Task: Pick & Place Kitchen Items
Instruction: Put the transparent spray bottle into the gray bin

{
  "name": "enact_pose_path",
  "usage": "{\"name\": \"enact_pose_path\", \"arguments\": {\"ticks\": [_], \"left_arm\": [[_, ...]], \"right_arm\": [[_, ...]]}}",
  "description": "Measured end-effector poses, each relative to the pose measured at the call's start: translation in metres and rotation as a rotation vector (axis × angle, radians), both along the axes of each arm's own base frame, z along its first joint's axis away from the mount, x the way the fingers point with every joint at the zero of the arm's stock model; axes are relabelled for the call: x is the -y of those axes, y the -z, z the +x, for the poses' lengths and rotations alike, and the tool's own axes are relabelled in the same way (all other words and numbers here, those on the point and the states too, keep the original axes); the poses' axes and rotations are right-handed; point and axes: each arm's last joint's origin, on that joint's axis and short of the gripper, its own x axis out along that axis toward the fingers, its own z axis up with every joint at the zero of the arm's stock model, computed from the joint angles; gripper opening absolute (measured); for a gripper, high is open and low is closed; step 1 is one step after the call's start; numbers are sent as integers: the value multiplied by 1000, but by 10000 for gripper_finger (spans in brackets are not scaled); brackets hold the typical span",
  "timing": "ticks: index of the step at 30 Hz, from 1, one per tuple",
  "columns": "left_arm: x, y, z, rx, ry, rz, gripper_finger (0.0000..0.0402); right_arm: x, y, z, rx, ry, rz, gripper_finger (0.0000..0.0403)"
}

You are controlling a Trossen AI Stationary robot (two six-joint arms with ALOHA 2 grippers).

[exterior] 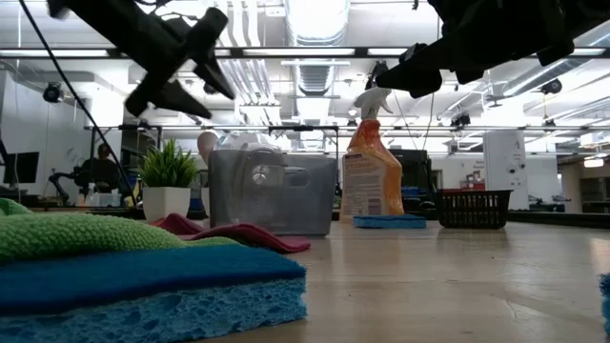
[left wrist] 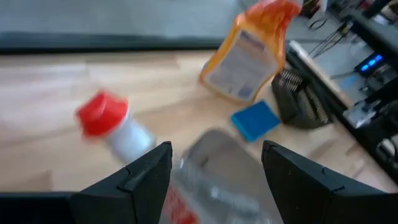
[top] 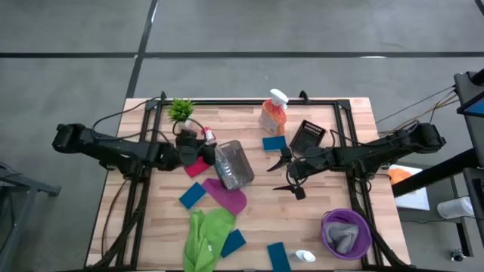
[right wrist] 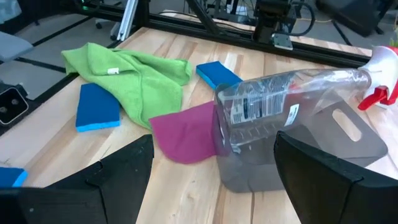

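Little of the sorting looks done: only a grey cloth [top: 345, 234] sits in the purple bowl [top: 327, 235] at the near right of the bench [top: 318, 200] — everything else lies loose, save the red-topped bottle in the clear bin. A clear bin [top: 233, 165] stands upright mid-bench with a magenta cloth [top: 227, 195] just in front of it and a red cloth [top: 198, 166] at its left. The green cloth [top: 207, 234] and several blue sponges [top: 192, 195] are spread across the near half, a white-topped bottle [top: 304, 256] at the near edge. The orange spray bottle [top: 273, 113] stands at the far side beside the black basket [top: 308, 136]. The left claw [top: 190, 152] reaches in from the left, fingers spread and empty, hovering by the red-topped bottle [top: 207, 136] and the bin. The right claw [top: 287, 172] comes in from the right — also wide open, holding nothing, facing the bin's other side.
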Motion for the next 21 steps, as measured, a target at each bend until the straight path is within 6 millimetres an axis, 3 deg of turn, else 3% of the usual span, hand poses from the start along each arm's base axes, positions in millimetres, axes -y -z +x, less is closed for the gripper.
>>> {"name": "enact_pose_path", "arguments": {"ticks": [10, 21], "left_arm": [[7, 28, -21, 20, -213, -90, 251], [3, 58, -1, 56, -293, -14, 251]], "right_arm": [[1, 1, 0, -12, 40, -16, 325], [2, 1, 0, -7, 63, -23, 325]]}}
